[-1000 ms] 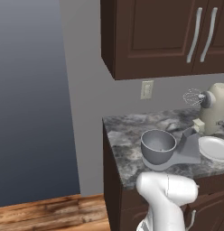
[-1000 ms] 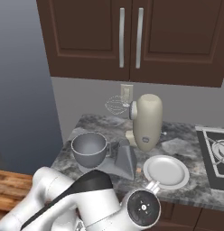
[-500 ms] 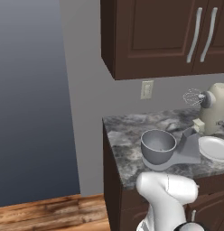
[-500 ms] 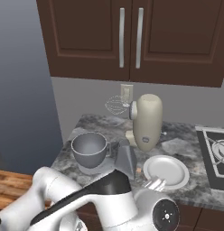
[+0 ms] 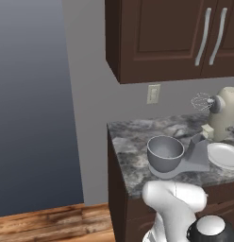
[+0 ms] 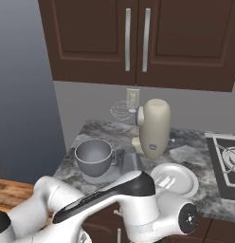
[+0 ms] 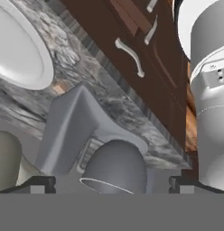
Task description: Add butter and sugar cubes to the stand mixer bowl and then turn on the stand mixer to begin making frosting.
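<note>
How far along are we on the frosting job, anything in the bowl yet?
Nothing looks done. The stand mixer bowl sits on the stand mixer base and its inside looks empty from both base views. In hand: the gripper is empty, its fingers wide apart, looking at the bowl and base. Left: fetching butter and sugar; the white plate looks empty. Then switching the mixer on.

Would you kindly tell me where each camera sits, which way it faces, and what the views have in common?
Left base view: behind the arm to its left, facing forward and down at the counter; white arm at lower right.
Right base view: behind to its right, facing the stand mixer and white plate; arm across the bottom.
Hand view: on the hand, rolled, looking along the gripper at the stand mixer bowl; white arm at right.
All three share bowl and plate.
</note>
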